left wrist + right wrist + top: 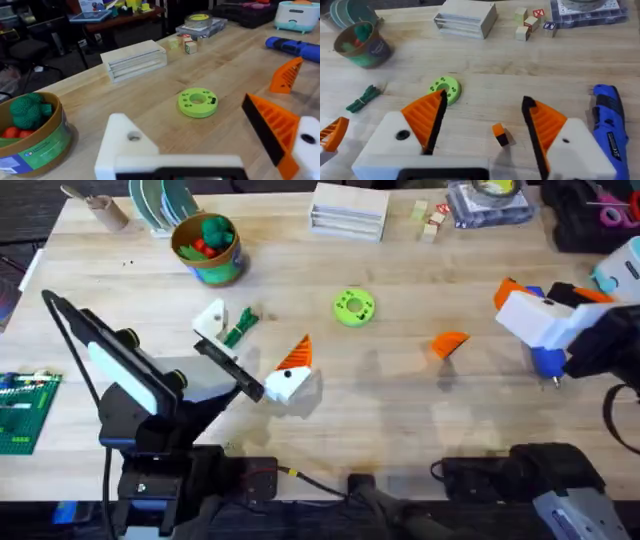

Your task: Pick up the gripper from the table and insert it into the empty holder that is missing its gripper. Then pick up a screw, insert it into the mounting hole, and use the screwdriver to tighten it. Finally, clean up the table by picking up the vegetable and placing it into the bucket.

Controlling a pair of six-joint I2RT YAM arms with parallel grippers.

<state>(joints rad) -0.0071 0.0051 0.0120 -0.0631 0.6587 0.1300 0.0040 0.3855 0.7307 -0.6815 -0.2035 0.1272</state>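
One loose orange gripper on the table; one blue screwdriver; one green vegetable; one bucket; lime disc between; right gripper fingers apart, empty; left gripper with one orange finger, state unclear

Our left arm leans over the table w/ its left gripper low near the middle. Our right gripper sits at the right side, its two orange fingers wide apart, holding nothing.
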